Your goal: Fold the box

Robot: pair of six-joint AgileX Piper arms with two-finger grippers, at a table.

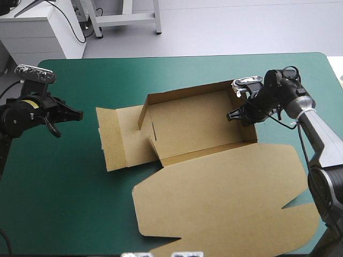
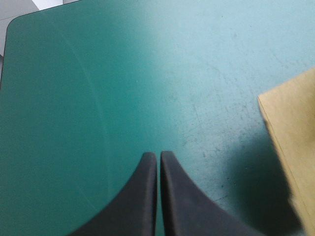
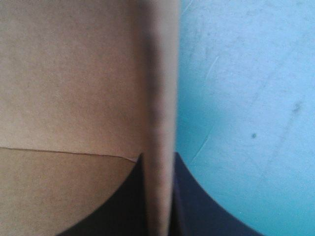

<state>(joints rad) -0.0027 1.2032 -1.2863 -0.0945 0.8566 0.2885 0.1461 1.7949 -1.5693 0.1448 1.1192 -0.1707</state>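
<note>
At the left, the left gripper (image 1: 75, 114) hung over the bare teal-green cover of the worktop (image 1: 69, 203), its black fingers (image 2: 142, 196) clenched together on nothing and pointing toward the box (image 1: 198, 128). The wrist view showed only a corner of brown board (image 2: 293, 142) ahead and to one side, apart from the tips.

The box lay at the middle of the worktop. Its left flap (image 1: 120, 136) stuck out above the cover and its far wall (image 1: 187, 95) was raised. The broad lid (image 1: 225, 198) was spread flat toward the near edge.

At the right, the right gripper (image 1: 236, 114) grasped the right wall (image 1: 249, 131), and its fingers (image 3: 197, 206) pinched the upright sheet edge-on between them.

The likely risk was that wall springing back down if the pinch let go before anything was tucked, since nothing else seemed to brace it. A pull from one side alone could also drag the whole light sheet across the cover or crease it off its score lines, because the left arm was not pinning it.

For the left gripper, the left flap lay between it and the tray. With the fingers clenched, it would probably have to slide under that flap or open before lifting it. The lid lay under the right arm's reach, so a low sweep there might snag it.
</note>
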